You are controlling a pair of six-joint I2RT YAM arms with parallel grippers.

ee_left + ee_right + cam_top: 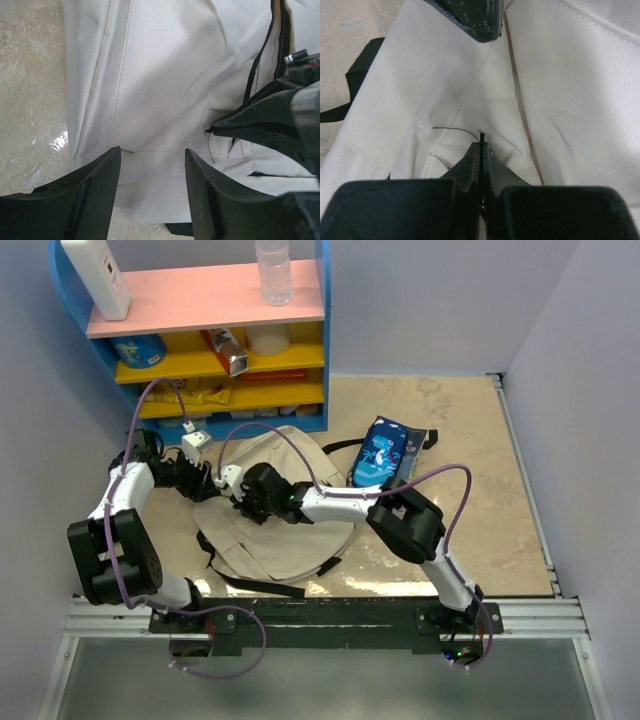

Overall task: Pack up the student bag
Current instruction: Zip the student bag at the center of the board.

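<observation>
The student bag (pixel 285 540), a cream canvas backpack with black straps, lies flat in the middle of the table. My left gripper (pixel 212 486) is open and empty, its jaws hovering over the bag's edge (pixel 165 75) near the floor. My right gripper (pixel 250 496) is shut on a thin black zipper pull tab (pixel 480 136) with a loose thread, just above the canvas (pixel 570 100). Its tip (pixel 212 130) shows in the left wrist view beside the bag's black zipper (pixel 260 65). One left finger (pixel 470 17) shows at the top of the right wrist view.
A blue printed book (pixel 385 452) lies right of the bag's top. A blue shelf unit (pixel 200 330) with pink and yellow boards stands at the back, holding a bottle (pixel 273 270), a white box (pixel 95 275) and snacks. A black strap (pixel 357 70) trails off the bag.
</observation>
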